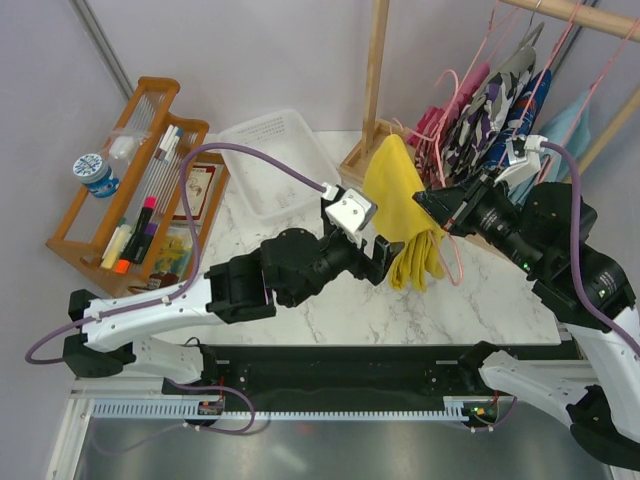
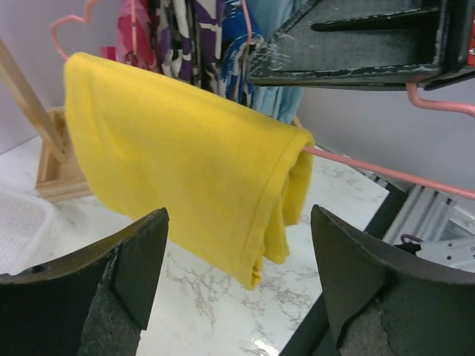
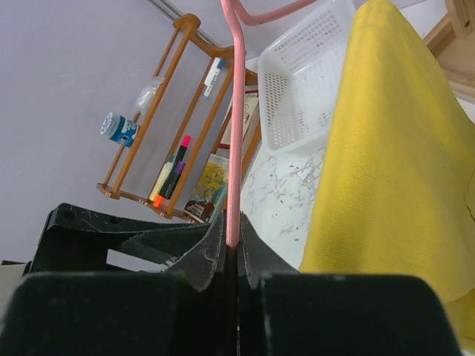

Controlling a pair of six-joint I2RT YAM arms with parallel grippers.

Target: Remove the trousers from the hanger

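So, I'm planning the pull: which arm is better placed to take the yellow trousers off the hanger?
Left: the left tool is open and faces the yellow trousers draped over the pink hanger; the right tool is shut on that hanger's wire, holding it.

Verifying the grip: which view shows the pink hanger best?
Right wrist: the pink hanger runs straight into the shut right gripper. Left wrist shows its bar leaving the yellow trousers and a bit of wire at the right gripper; top external shows a thin loop, mostly hidden.

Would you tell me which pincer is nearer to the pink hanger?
Right. The right pincer is shut on the hanger; the left pincer hangs open just short of the yellow trousers draped over it, touching neither.
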